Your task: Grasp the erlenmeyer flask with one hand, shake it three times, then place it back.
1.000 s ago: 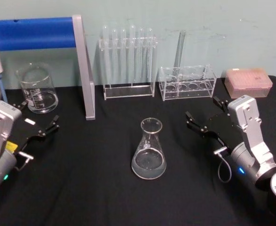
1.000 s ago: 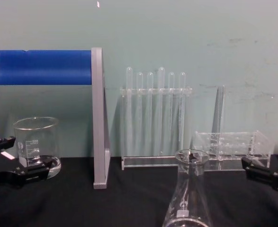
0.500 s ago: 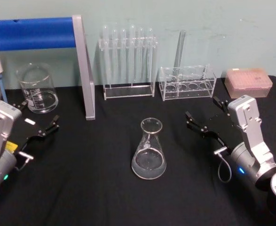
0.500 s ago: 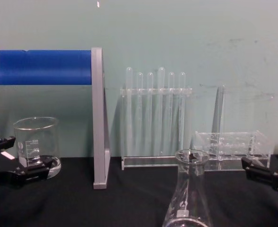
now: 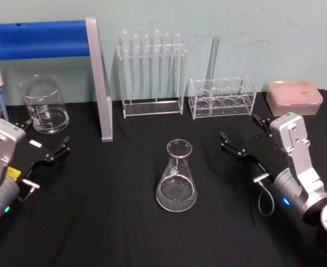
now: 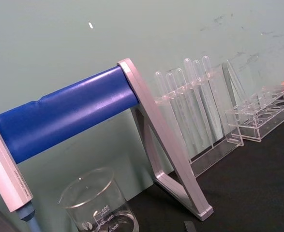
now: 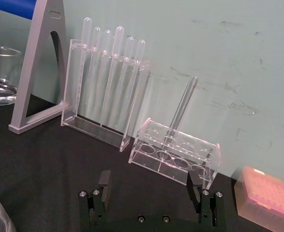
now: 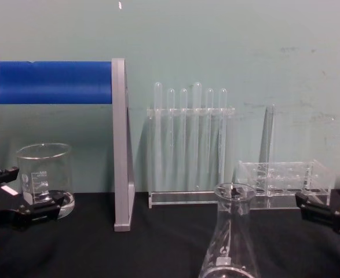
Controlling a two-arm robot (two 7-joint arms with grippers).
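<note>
Your flask (image 5: 176, 178) stands upright at the middle of the black surface (image 5: 107, 222), untouched. Your right pincer (image 5: 240, 140) sits released to its right, the left pincer (image 5: 47, 144) released far left.

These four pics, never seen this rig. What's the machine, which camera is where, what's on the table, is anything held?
It is a two-armed robot at a black table. The head view looks down from above; the chest view looks level across the table; each wrist view rides on one arm.

The left gripper sits open at the table's left side, the right gripper open at the right side. Neither holds anything.

The erlenmeyer flask stands upright in the middle between them, untouched, apart from both.

Along the back, from the robot's left: a glass beaker, a blue bar on a grey stand, a tall rack of test tubes, a low clear rack with one tube, and a pink box.
</note>
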